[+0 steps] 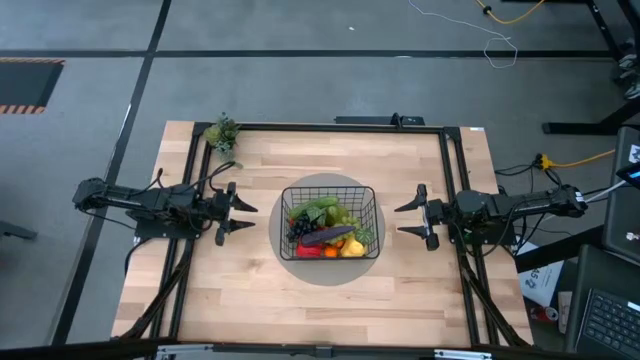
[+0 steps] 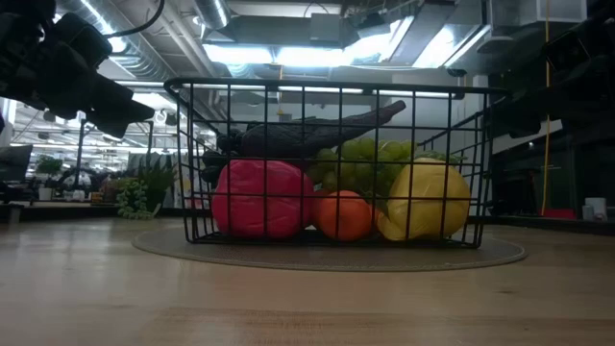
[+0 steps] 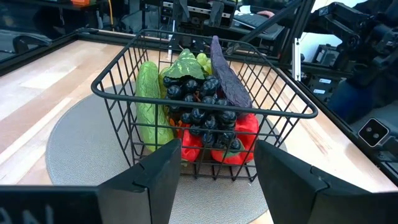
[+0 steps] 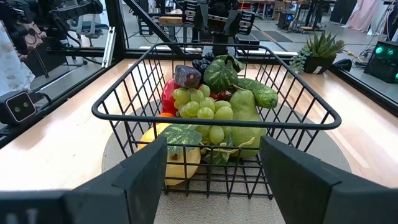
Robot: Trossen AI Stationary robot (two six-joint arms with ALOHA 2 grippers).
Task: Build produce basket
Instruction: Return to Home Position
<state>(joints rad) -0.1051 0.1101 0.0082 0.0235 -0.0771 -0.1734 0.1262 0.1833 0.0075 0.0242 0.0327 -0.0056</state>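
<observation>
1. The left gripper [image 1: 247, 214] has its two dark fingers [image 3: 158, 177] about half open with nothing between them. It hovers just beside the left wall of the black wire-mesh basket [image 1: 329, 188], pointing at it without touching.
2. The right gripper [image 1: 399, 220] mirrors it just beside the opposite wall, fingers [image 4: 297, 177] parted slightly wider and empty.
3. The basket stands mid-table on a round grey mat [image 1: 330, 274], which lies on the pale wooden table [image 1: 250, 290].
4. Inside it are heaped a long green cucumber [image 3: 148, 99], a dark grape bunch [image 3: 199, 102], a green grape bunch [image 4: 200, 104], a green pear [image 4: 244, 121], a red pepper [image 2: 259, 198], a small orange [image 2: 343, 214] and a yellow pepper [image 2: 429, 198]. A purple eggplant [image 1: 330, 236] lies slanted across the top.
5. Handling, as a judgement:
   - The toy produce looks light, hard and smooth, so round pieces would roll or slip from a shallow pinch.
   - The grape bunches offer bumpy purchase.
   - The basket looks stiff and light, and its top rim wire is the natural hold.
   - The eggplant could slide off if the basket is jolted.
6. A small potted plant [image 1: 222, 132] sits at the far left corner, well apart.
</observation>
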